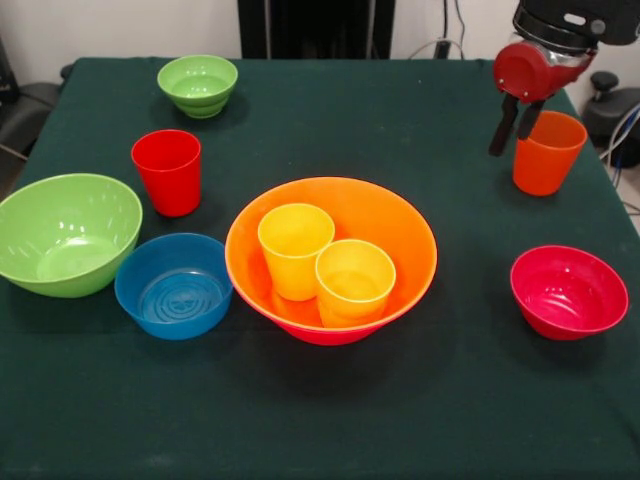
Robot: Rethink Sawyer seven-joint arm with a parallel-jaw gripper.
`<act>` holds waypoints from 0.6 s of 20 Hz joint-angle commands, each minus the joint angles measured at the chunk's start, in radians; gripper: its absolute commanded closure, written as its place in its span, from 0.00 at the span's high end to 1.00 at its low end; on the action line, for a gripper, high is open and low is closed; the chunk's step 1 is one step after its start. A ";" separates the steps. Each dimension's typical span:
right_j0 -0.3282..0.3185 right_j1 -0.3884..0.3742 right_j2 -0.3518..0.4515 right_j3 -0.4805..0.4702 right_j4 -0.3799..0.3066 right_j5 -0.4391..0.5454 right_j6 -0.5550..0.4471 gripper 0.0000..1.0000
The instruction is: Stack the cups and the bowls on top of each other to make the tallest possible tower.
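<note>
My gripper (516, 124) hangs narrowly parted and empty, just beside the upright orange plastic tumbler (547, 153). The tumbler's rim lies immediately toward the surface's edge.

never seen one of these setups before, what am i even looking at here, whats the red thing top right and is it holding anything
This is one picture, taken from a camera across the table from a robot arm. The red and black part at the top right is the arm's end effector, the piece it grasps with. Its two dark fingers hang down open, just left of an orange cup, and hold nothing.

On the dark green tablecloth lie bright plastic dishes. In the middle, a large orange bowl sits inside a pink one whose bottom just shows, with two yellow cups standing in it. To the left are a blue bowl, a bigger green bowl, a red cup and a small green bowl. A red bowl sits on the right.
</note>
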 commanded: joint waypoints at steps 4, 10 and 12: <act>0.019 0.084 0.057 -0.133 0.015 0.158 0.250 1.00; 0.033 0.066 0.055 -0.112 0.023 0.155 0.234 1.00; 0.035 0.061 0.052 -0.108 0.025 0.157 0.232 1.00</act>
